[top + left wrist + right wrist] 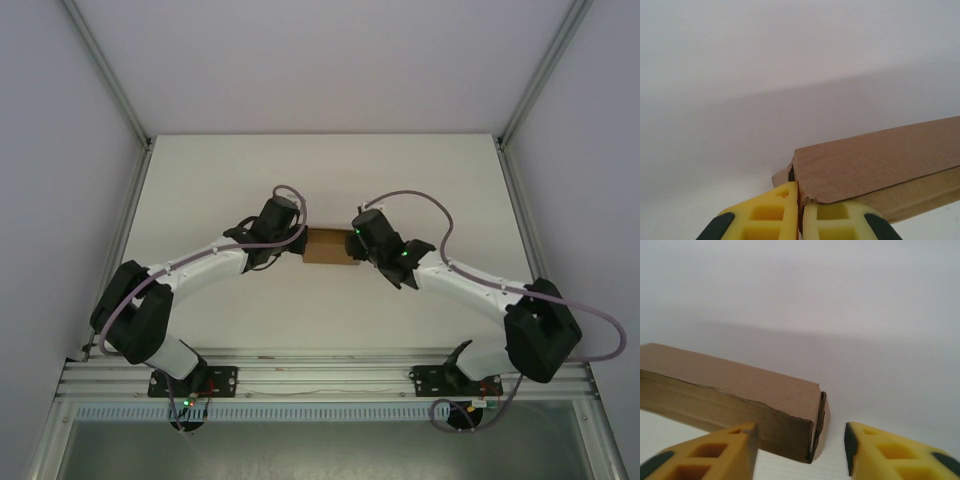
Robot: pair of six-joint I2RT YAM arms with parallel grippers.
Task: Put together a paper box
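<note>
The brown rectangular cardboard box (330, 247) lies on the middle of the desk (320, 170). The left tool (303, 243) touches its left end, and the right tool (353, 244) is at its right end.

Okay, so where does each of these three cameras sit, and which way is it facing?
Top external: above and behind the bases, looking down on the table; left arm and right arm meet at the paper box.
Left wrist: on that wrist, facing along the left fingers, shut on the box's corner.
Right wrist: on that wrist, facing the box's end past the open right fingers.
Shared: all three see the box.
</note>
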